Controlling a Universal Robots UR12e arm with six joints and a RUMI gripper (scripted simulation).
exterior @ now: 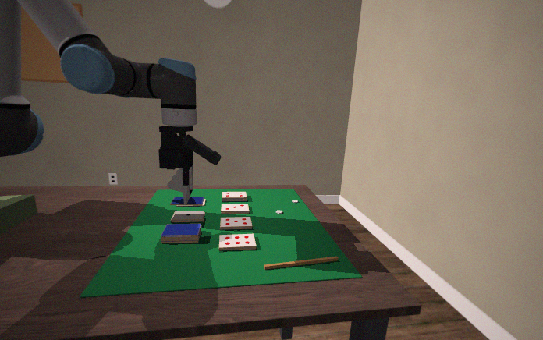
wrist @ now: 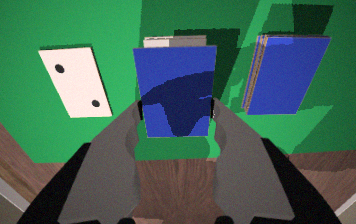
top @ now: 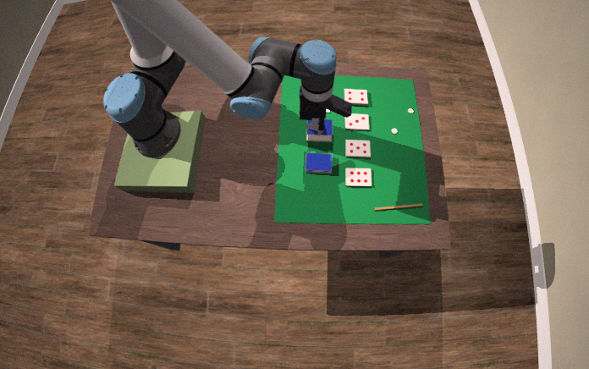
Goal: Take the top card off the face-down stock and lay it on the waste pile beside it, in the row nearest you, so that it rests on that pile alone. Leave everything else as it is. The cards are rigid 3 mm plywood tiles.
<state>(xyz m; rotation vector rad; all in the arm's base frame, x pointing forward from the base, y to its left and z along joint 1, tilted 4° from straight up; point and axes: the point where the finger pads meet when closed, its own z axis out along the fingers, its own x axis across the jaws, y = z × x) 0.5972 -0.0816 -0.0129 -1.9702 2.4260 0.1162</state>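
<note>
My gripper (top: 320, 129) (exterior: 186, 198) (wrist: 176, 100) is shut on a blue-backed card (top: 319, 126) (exterior: 188, 201) (wrist: 175, 90), gripping its two long edges and holding it level in the air. The card hangs over the waste pile (top: 319, 138) (exterior: 187, 216) (wrist: 165, 41), which is a short stack with a white face-up top card; most of it is hidden under the held card in the wrist view. The face-down stock (top: 318, 162) (exterior: 181, 231) (wrist: 285, 75), a thicker blue-topped stack, stands beside the waste pile on the green mat (top: 391, 173) (exterior: 180, 272).
A white card with two black pips (wrist: 75, 82) lies on the other side of the waste pile. Several red-pip cards (top: 357, 148) (exterior: 236, 222) form a row farther out. Two white chips (top: 393, 130) (exterior: 279, 211) and a wooden stick (top: 398, 206) (exterior: 300, 262) lie on the mat.
</note>
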